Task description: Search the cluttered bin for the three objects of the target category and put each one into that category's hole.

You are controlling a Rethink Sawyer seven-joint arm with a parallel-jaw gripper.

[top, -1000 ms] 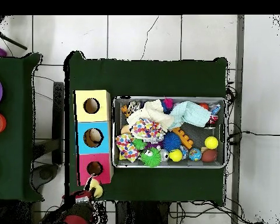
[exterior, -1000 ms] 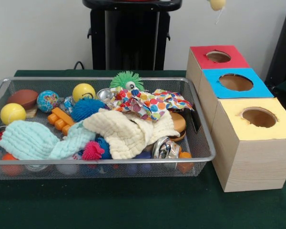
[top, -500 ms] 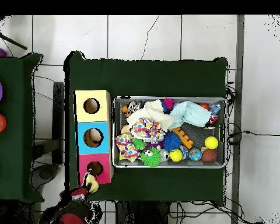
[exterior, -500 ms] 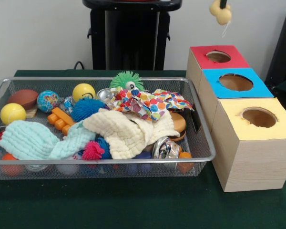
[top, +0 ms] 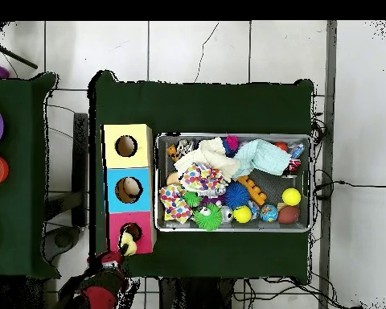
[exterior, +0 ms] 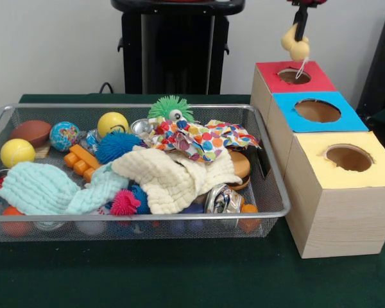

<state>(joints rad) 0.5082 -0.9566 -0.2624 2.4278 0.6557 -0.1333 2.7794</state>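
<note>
1. Yellow-topped box (exterior: pixel 346 192), nearest me on the right; hole empty as far as I can see.

2. Wire bin (exterior: pixel 277 192), left of the boxes and unchanged over the last second. I log a cream cloth (exterior: pixel 173 176), a mint cloth (exterior: pixel 45 187), a polka-dot cloth (exterior: pixel 199 138), a pink spiky ball (exterior: pixel 125 203), a blue spiky ball (exterior: pixel 115 146), orange blocks (exterior: pixel 83 160), 2 yellow balls (exterior: pixel 17 152), a globe ball (exterior: pixel 64 135), a brown ball (exterior: pixel 32 131) and a green spiky toy (exterior: pixel 170 108).

3. Blue-topped box (exterior: pixel 317 112), middle; overhead, something pale lies in its hole.

4. Red-topped box (exterior: pixel 294 77), farthest.

5. Yellow soft toy (exterior: pixel 296 42), with a white tag dangling, directly above the red box's hole. A second ago it sat at the picture's top edge; it is lower with each frame.

6. Gripper (exterior: pixel 300 19): dark fingers closed on the toy's top, nothing else held. Overhead, the toy (top: pixel 130 244) has moved from off the box's corner onto the hole's edge.

Judgement: I am lowering for a drop into the red hole; release looks like the next move, once centred.
</note>
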